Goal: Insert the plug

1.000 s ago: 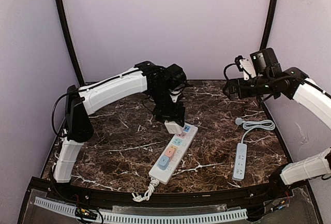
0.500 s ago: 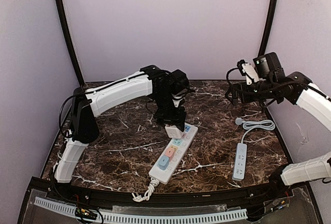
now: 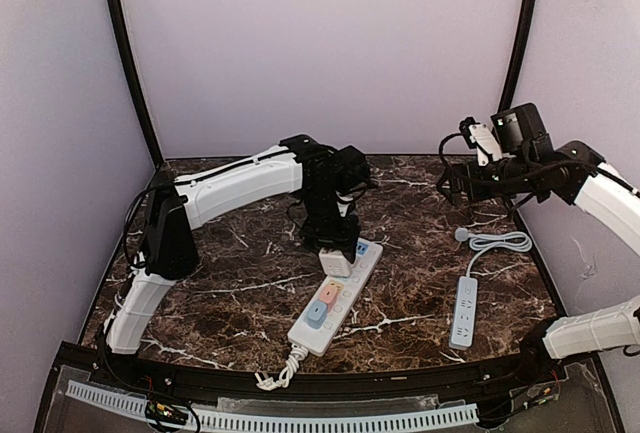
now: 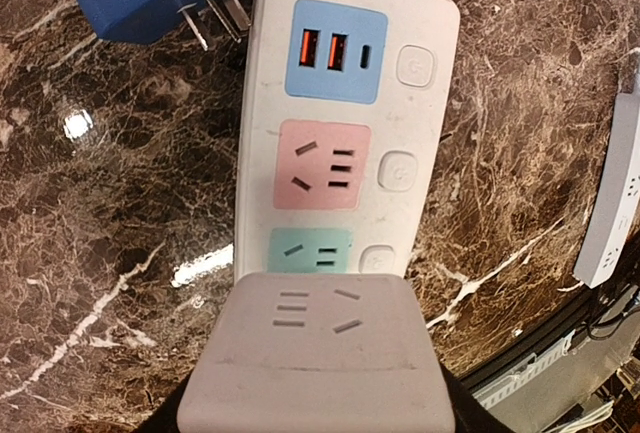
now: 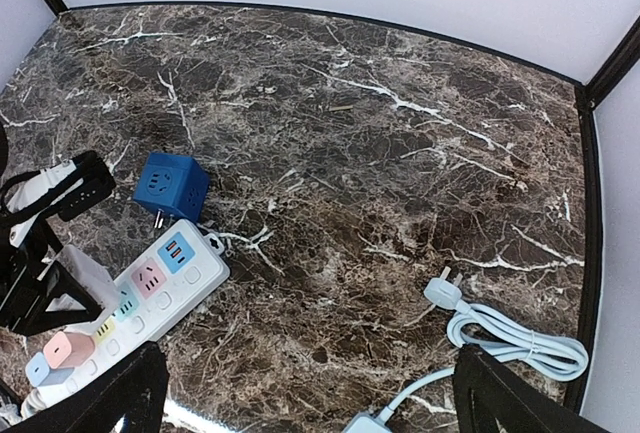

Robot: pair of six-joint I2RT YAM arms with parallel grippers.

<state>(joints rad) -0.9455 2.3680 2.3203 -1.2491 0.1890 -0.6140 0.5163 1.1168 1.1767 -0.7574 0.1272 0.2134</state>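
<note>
My left gripper [image 3: 334, 250] is shut on a white cube plug adapter [image 4: 310, 353] and holds it over the white power strip [image 4: 432, 163], just near of its green socket [image 4: 310, 251]. The pink socket [image 4: 322, 165] and the blue USB panel [image 4: 335, 51] lie beyond, uncovered. Whether the cube touches the strip cannot be told. The strip [image 3: 352, 288] lies diagonally mid-table, with an orange plug [image 3: 328, 293] and a blue one [image 3: 316, 313] in its near end. My right gripper [image 3: 455, 181] is open and empty, raised at the back right; its fingers [image 5: 110, 398] frame bare table.
A blue cube adapter [image 5: 170, 185] lies on its side by the strip's far end, prongs toward the strip [image 4: 205, 15]. A small white strip [image 3: 464, 311] with a coiled light-blue cord [image 3: 500, 242] and loose plug [image 5: 445, 293] lies at the right. Walls enclose the marble table.
My left gripper has carried the white cube nearer and lower along the strip, from beside the USB end toward the green socket. My right arm dropped slightly, then held still.
</note>
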